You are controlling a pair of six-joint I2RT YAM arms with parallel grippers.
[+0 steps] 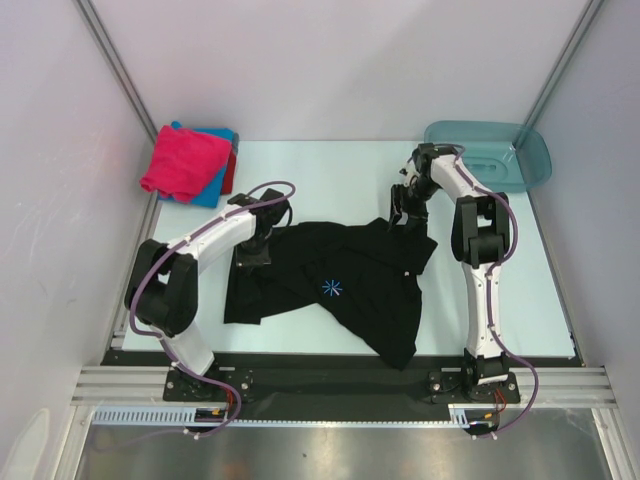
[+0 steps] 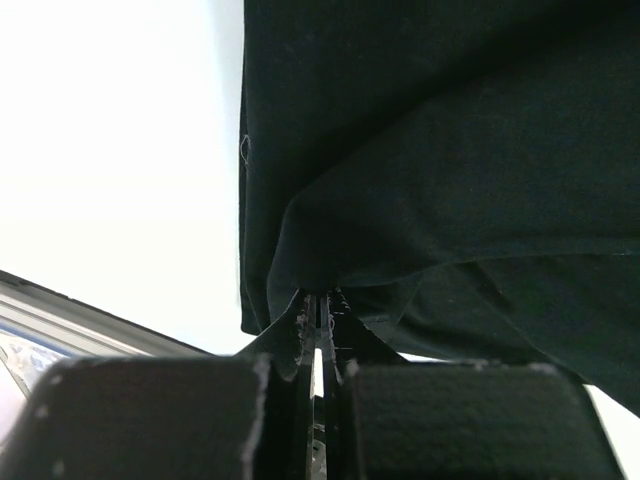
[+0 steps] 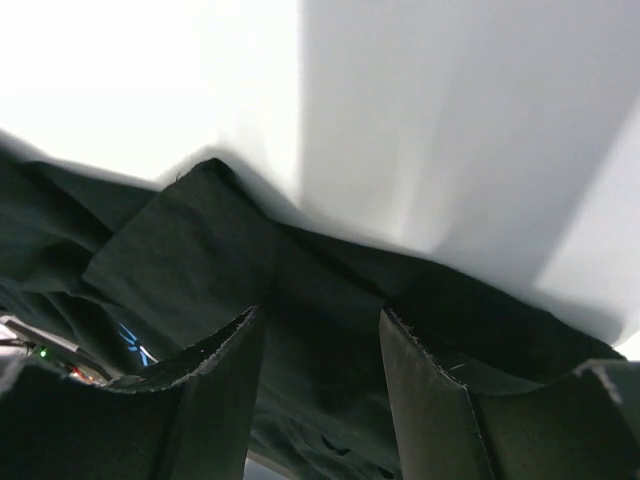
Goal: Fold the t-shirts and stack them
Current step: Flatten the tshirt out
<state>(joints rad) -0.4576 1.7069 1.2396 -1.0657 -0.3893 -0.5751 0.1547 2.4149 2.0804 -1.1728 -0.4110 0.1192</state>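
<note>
Pale desk (image 1: 520, 280), crumpled black t-shirt (image 1: 340, 270): my left gripper (image 2: 318, 300) pinches its edge, my right gripper (image 3: 318, 320) gapes empty over the cloth; I judge an even, taut pull best.

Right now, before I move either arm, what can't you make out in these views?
- Left wrist view: how many layers of the black t-shirt the shut left claw pinches; the fold hides it.
- Top view: whether the open right claw touches the cloth; black on black.
- Top view: how the blue shirt and red shirt are folded; the pink shirt covers them.
</note>
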